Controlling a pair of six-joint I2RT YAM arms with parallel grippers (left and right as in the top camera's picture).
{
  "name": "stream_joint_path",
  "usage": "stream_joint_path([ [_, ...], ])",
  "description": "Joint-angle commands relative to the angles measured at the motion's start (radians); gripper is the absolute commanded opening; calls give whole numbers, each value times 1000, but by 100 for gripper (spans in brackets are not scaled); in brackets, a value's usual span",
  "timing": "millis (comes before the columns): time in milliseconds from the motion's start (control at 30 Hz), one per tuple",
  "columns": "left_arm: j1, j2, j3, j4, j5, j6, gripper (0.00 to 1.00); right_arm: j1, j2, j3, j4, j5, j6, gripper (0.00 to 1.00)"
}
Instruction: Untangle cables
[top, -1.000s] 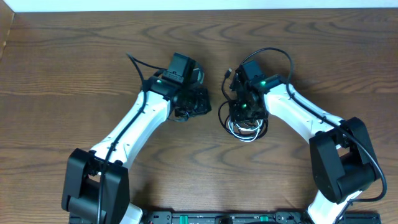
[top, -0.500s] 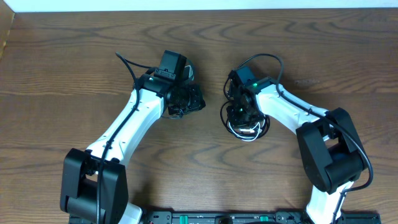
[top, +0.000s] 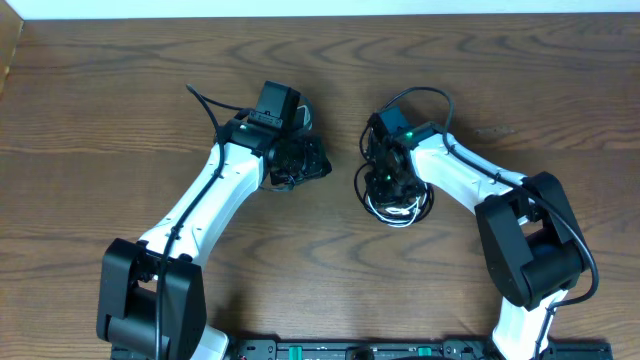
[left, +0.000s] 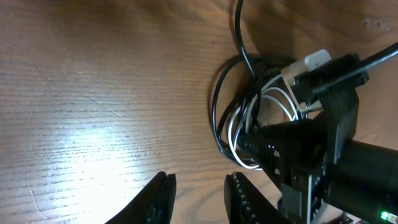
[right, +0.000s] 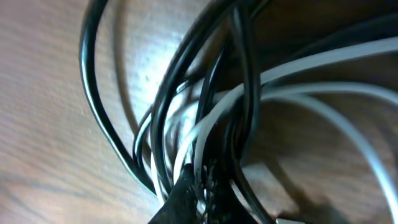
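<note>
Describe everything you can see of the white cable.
The white cable is a thin, smooth, plastic-looking cord coiled in several loose loops lying on the wooden table. Its loops are interwoven with the black cable, forming one tangle. A small white connector sticks out at the tangle's edge. The right gripper is shut and pressed down into the bundle, covering part of it; whether it pinches a white strand cannot be told.

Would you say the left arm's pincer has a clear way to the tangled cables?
Probably yes: only bare table lies between the open left pincer and the cables, though the right pincer, shut on the tangle, blocks its far side.
</note>
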Motion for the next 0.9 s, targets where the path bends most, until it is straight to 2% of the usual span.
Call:
stream_joint_path([
  [0,1,-18,-16,-4,-13,6,32,-15,-70,64,-33,-64,-71,1],
  [200,1,-18,-16,-7,-3,12,33,-58,-207,143,-72,-261,-124,1],
  [400,1,-18,-16,16,143,145,33,-115,-343,162,-71,-393,-124,1],
  [533,1,-18,-15,82,253,217,39,-158,-407,162,-71,-463,-93,1],
  [700,0,-18,-15,183,358,220,44,-199,-463,163,-59,-563,-74,1],
  [800,0,-18,-15,200,363,220,45,-224,-492,163,-46,-600,-52,1],
  [867,-2,-18,-15,200,363,220,49,-241,-513,163,-37,-617,-42,1],
])
